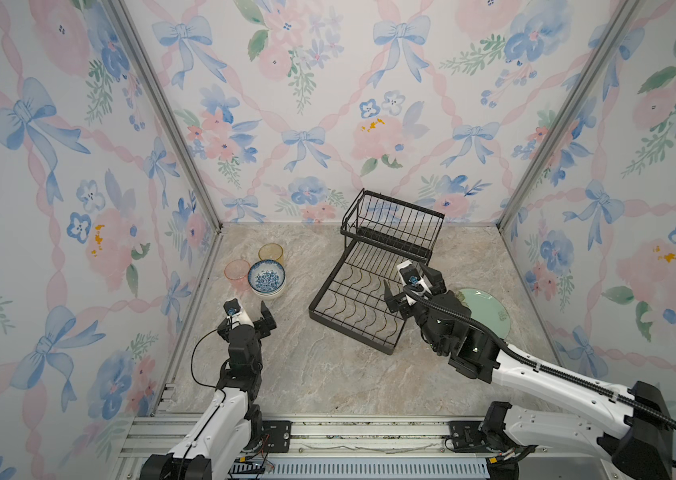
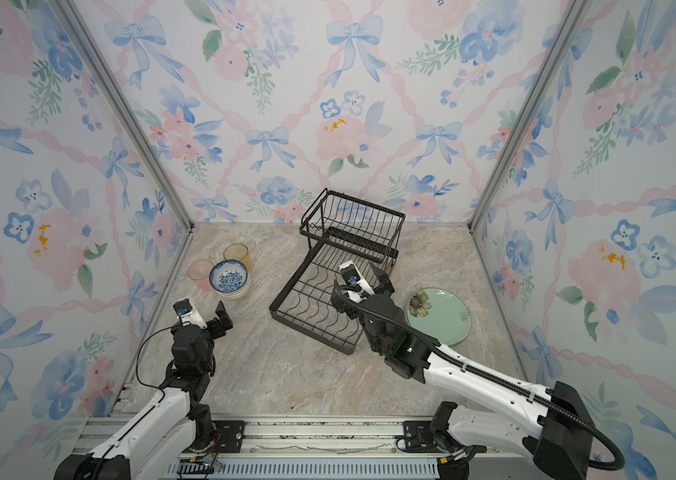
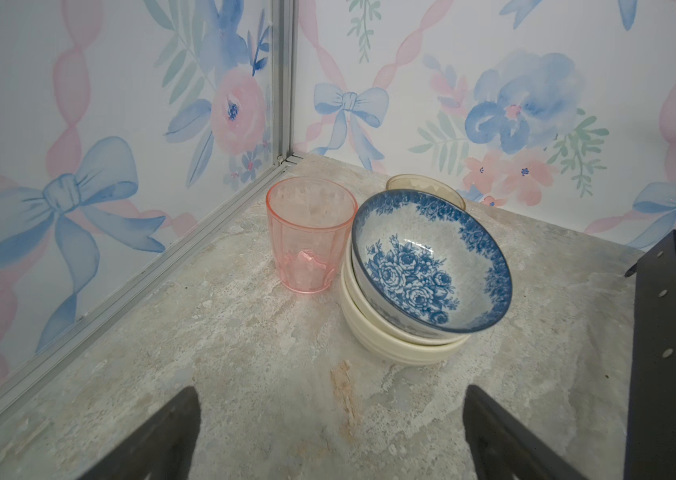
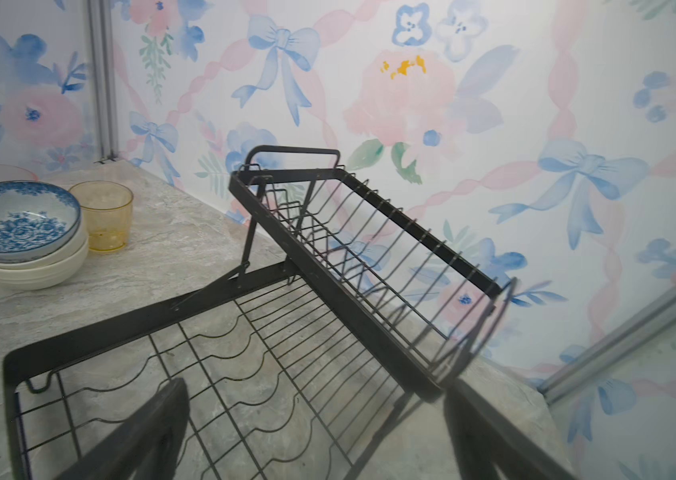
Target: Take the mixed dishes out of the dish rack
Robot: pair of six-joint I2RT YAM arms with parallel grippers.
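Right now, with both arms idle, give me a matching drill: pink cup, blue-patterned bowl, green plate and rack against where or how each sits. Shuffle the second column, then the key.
Things
1. pink cup
2. blue-patterned bowl
3. green plate
4. rack

Places or states
A. on top of the cream bowls
B. holds no dishes
C. flat on the table, right of the rack
D. upright on the table, left of the bowl stack

Pairs: 1-D, 2-A, 3-C, 4-B
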